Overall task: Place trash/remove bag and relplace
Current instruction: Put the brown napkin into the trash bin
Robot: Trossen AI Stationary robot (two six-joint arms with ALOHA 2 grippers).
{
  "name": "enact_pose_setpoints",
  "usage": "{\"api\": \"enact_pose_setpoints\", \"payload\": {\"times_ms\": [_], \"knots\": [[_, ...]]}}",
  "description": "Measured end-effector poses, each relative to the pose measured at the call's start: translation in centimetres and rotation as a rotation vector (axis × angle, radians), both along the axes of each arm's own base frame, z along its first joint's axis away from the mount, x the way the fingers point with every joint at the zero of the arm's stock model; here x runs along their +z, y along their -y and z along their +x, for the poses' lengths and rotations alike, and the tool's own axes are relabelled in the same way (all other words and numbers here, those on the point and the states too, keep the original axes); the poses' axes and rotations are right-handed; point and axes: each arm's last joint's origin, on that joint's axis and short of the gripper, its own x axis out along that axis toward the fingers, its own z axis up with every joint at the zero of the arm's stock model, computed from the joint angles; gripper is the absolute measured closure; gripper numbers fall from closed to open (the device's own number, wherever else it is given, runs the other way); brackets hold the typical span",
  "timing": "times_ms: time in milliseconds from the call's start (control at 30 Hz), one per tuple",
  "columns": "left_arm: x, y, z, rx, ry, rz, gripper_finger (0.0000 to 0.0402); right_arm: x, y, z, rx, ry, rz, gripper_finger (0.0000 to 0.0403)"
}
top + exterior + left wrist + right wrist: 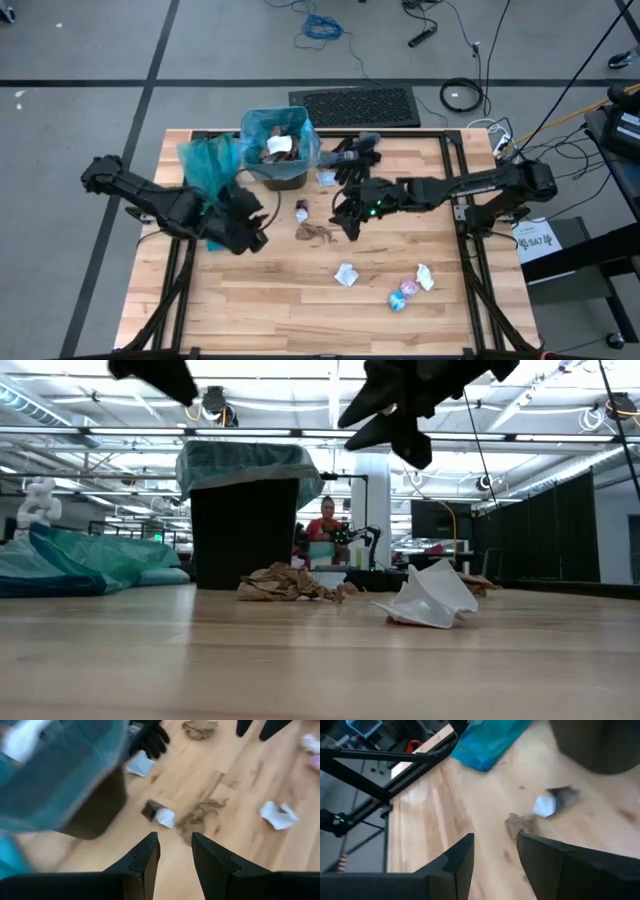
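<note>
A dark trash bin (285, 170) lined with a teal bag (262, 125) stands at the table's far middle, with scraps inside. A spare teal bag (208, 165) lies left of it. Trash lies loose on the wood: brown crumpled paper (316, 233), a white-and-brown scrap (302, 208), white scraps (345, 275) (425, 277) and a shiny wrapper (403, 295). My left gripper (255, 232) hovers open, left of the brown paper (200, 817). My right gripper (345, 222) hovers open, just right of that paper (520, 824). Both hold nothing.
Black gloves (355, 152) and a white scrap (325, 178) lie right of the bin. A dark frame edges the tabletop (460, 190). Bare wood lies along the near edge (260, 310). A person sits far off in the room (326, 520).
</note>
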Motion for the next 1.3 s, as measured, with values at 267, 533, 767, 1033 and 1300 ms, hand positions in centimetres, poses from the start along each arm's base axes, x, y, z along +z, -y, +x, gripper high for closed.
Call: {"api": "enact_pose_setpoints", "payload": {"times_ms": [267, 533, 767, 1033, 1300], "knots": [[-4.2, 0.2, -4.3, -0.214, 0.183, -0.155, 0.0281, -0.3, -1.4, 3.6, -0.009, -0.022, 0.058, 0.0261], [-6.2, -1.0, -7.0, -0.245, 0.1, -0.142, 0.0281, -1.1, -0.9, 7.4, -0.055, -0.157, -0.008, 0.0261], [-5.9, -0.4, -6.2, -0.418, 0.1, -0.046, 0.0281, -3.3, -0.4, 8.9, -0.063, -0.267, -0.012, 0.0261], [-5.4, -0.2, -5.7, -0.471, 0.158, -0.02, 0.0281, -4.8, -0.2, 9.1, -0.06, -0.33, -0.019, 0.0214], [-5.8, -0.1, -5.5, -0.47, 0.197, 0.004, 0.0281, -4.9, -0.2, 9.5, 0.093, -0.302, -0.199, 0.0136]]}}
